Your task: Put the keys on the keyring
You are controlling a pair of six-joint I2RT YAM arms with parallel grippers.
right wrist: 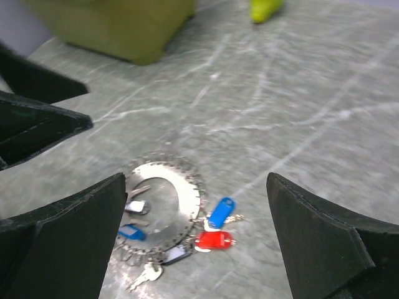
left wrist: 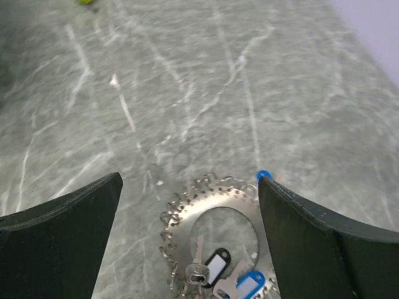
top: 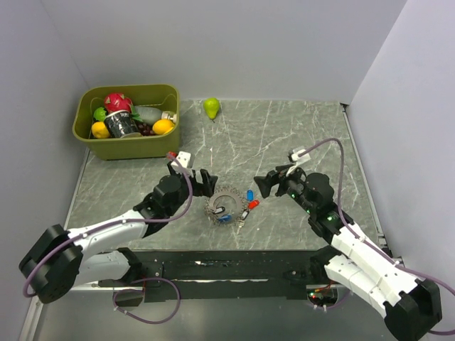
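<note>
Our left gripper (left wrist: 190, 180) has its two dark fingers (left wrist: 68, 218) wide apart and holds nothing; it is well above the table (top: 298, 142), with the keyring (left wrist: 184, 215) just in front of it, between the lines of the fingers. Our right gripper (right wrist: 196, 177) also has its fingers far apart and holds nothing; it faces the same ring from the other side, a little away from it. The keyring lies flat on the grey marbled table between the two grippers. Inside its hole we see a key with a dark tag with a white window (left wrist: 216, 265) and a key with a blue tag (left wrist: 249, 283). Just outside the rim, on the side of the right gripper, lie a second blue tag (right wrist: 221, 212) and a red tag (right wrist: 213, 239), and a dark tag (right wrist: 176, 254) with a small bare key (right wrist: 146, 272) lies at the edge. We cannot tell which keys are hooked on the ring. Any writing on the tags is too small to read. Far behind stand a green bin (top: 128, 148) with fruit and a pear (top: 212, 107).
</note>
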